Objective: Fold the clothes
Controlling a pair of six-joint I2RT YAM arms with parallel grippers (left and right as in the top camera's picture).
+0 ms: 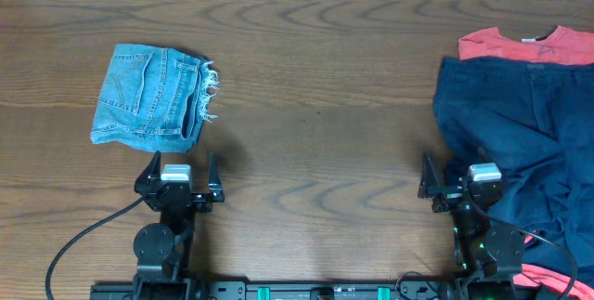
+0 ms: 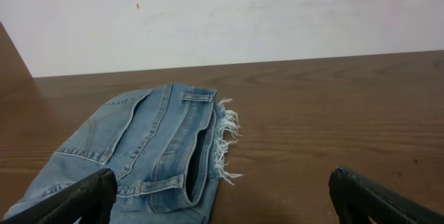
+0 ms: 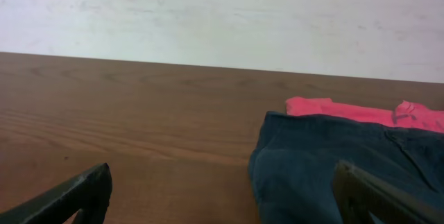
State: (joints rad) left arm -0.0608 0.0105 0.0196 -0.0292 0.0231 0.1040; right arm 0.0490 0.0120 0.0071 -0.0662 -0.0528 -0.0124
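Folded denim shorts (image 1: 151, 96) lie flat on left of table (image 1: 316, 77), frayed hem facing right. Left gripper (image 1: 183, 168) just in front of them, jaws spread wide, empty. Right gripper (image 1: 461, 181) likewise spread, empty, beside crumpled navy garment (image 1: 520, 133), which overlaps red shirt (image 1: 524, 45).

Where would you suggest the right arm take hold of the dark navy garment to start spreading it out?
Pinch the navy garment at its far left corner, where the edge lies flat on bare wood. Bring the right gripper in from the left; the nearer part is rumpled, probably harder to separate.
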